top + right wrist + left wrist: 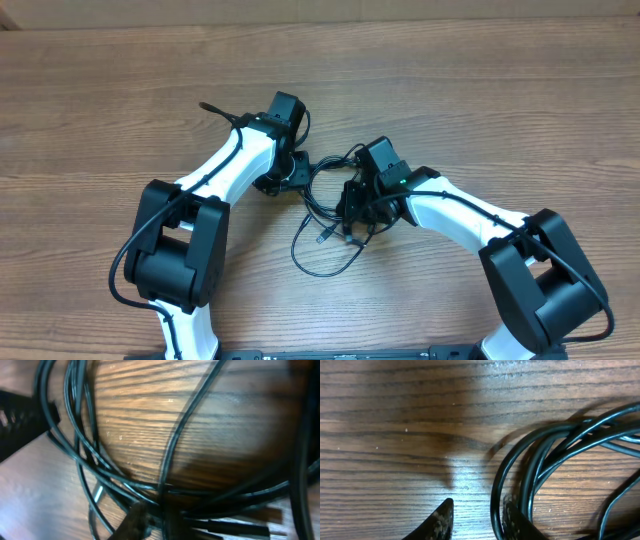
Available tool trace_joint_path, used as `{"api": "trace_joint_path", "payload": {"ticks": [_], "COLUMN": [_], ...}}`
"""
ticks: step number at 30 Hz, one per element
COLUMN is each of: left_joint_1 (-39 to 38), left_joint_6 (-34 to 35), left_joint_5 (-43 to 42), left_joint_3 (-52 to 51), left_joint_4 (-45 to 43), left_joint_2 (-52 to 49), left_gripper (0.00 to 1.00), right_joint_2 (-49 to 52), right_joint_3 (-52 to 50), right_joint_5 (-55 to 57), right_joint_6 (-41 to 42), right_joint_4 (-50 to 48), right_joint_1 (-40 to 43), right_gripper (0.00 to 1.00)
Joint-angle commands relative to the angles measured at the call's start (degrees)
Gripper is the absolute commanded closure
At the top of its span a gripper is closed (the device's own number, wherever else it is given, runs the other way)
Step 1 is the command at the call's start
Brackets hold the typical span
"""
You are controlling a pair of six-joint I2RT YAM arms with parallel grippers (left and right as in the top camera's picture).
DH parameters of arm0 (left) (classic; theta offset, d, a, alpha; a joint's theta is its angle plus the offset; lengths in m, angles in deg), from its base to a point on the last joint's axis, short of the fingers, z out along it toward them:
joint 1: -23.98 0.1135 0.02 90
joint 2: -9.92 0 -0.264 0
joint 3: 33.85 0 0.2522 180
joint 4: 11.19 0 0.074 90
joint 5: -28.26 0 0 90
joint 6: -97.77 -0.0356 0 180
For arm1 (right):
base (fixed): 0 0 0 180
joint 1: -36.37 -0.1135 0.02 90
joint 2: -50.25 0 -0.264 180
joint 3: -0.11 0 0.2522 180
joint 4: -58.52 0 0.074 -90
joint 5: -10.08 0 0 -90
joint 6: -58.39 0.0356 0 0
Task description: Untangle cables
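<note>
Near edge: white-and-black left arm (230, 165) and white-and-black right arm (455, 212) reach inward and converge mid-table.

Between them: a tangle of thin black cables (318, 195) lies on the brown wood-grain table (100, 100). One slack loop trails nearest the edge, with a small silver-tipped plug (322, 238) lying inside it.

Right gripper (152, 521), on the tangle's right side: fingertips drawn close together, with strands nipped between them. More strands cross just past the tips, curving over the wood.

Left gripper (477, 521), at the tangle's far left: jaws partly apart, tips low over the table. One strand runs down between them, close against one fingertip (515, 522), and does not look squeezed. Beyond the tips the bundled strands sweep away to one side.
</note>
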Motion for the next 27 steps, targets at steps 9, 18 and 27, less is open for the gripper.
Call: {"api": "trace_joint_path", "payload": {"ticks": [9,18,27], "left_joint_1": [0.00,0.00,0.00], "left_joint_6": [-4.24,-4.39,-4.39], "left_joint_5": [0.81,0.81,-1.81], "left_joint_3": [-3.43,-3.65,-3.65], "left_joint_4": [-0.61,-0.98,-2.23], "left_joint_2": [0.52,0.52,0.52], "left_gripper": [0.64,0.63,0.56], "right_joint_2": [-3.45,-5.77,-5.46], "right_joint_3": [1.73,2.08,0.74], "right_joint_5": [-10.60,-8.70,-7.17], "right_joint_6": [-3.63,-5.20,-6.01], "right_joint_4": [0.04,6.38,7.85], "right_joint_1": [5.16,15.15,13.70], "right_gripper": [0.96,0.96,0.69]}}
